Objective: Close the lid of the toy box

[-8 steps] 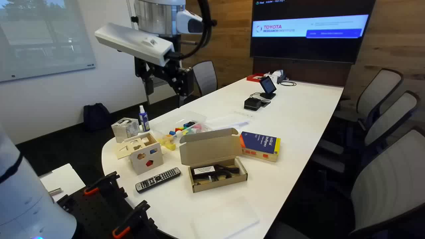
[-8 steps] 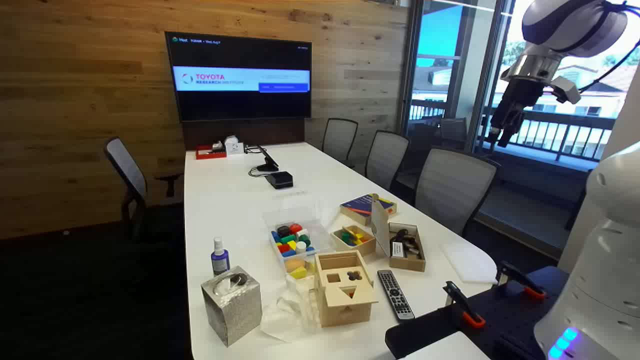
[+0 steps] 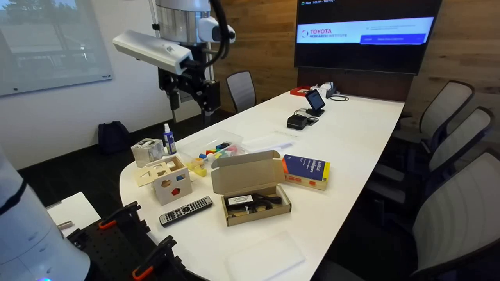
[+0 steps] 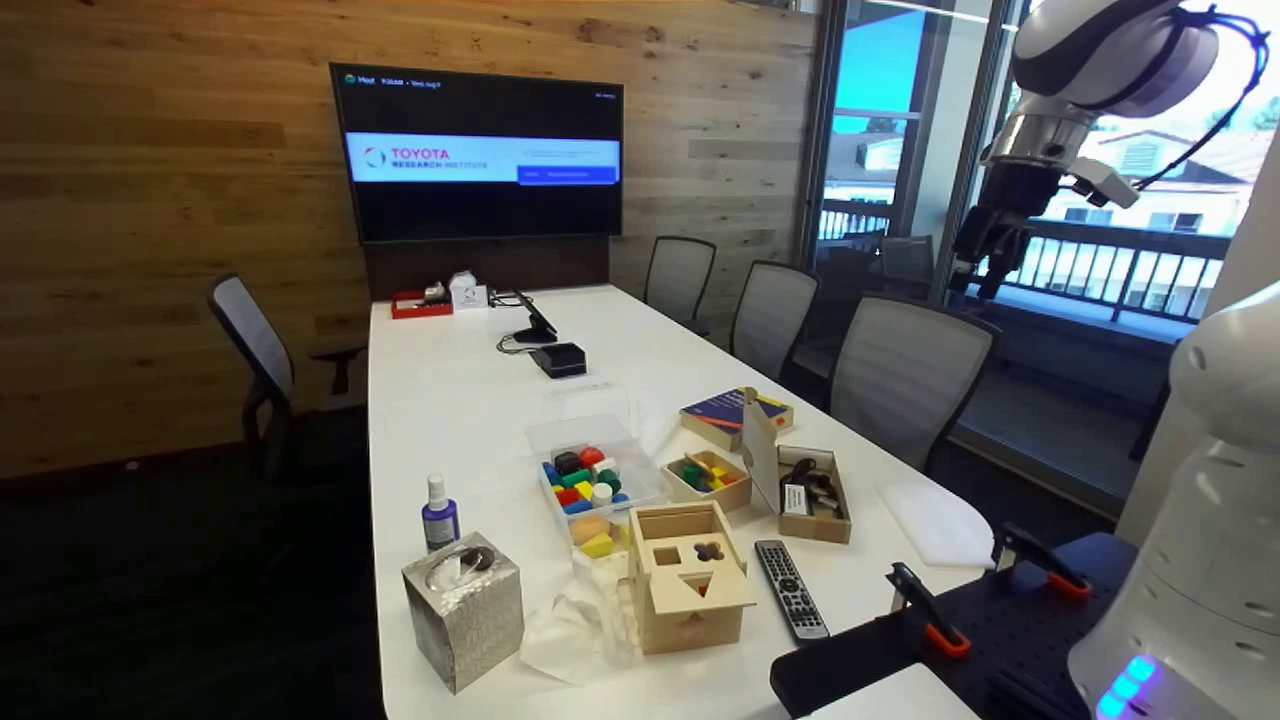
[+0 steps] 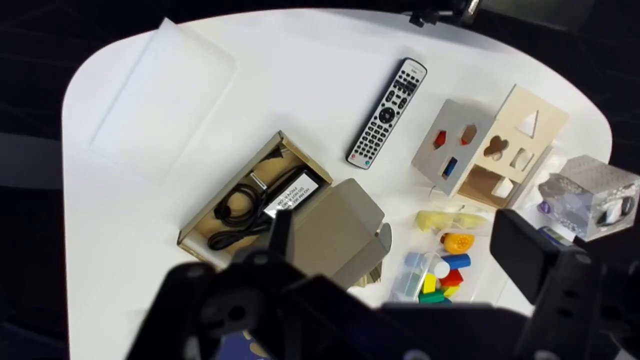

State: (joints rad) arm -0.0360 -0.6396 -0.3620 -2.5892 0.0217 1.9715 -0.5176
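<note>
The toy box, a small pale wooden cube with cut-out holes, stands upright on the table; it also shows in an exterior view and at the right of the wrist view. Its lid is a thin pale panel with triangle, clover and square holes. The lid lies flat in the top, slid partly out and overhanging one side, leaving a gap at the opposite end; it also shows in the wrist view. My gripper is open and empty, high above the table and apart from the box.
Near the toy box are a remote, a tissue box, a spray bottle and a clear bin of coloured blocks. An open cardboard box with cables stands with its flap upright. A book lies beyond.
My gripper has moved slightly to the left in both exterior views, still high and open. The toy box and its lid have not moved.
</note>
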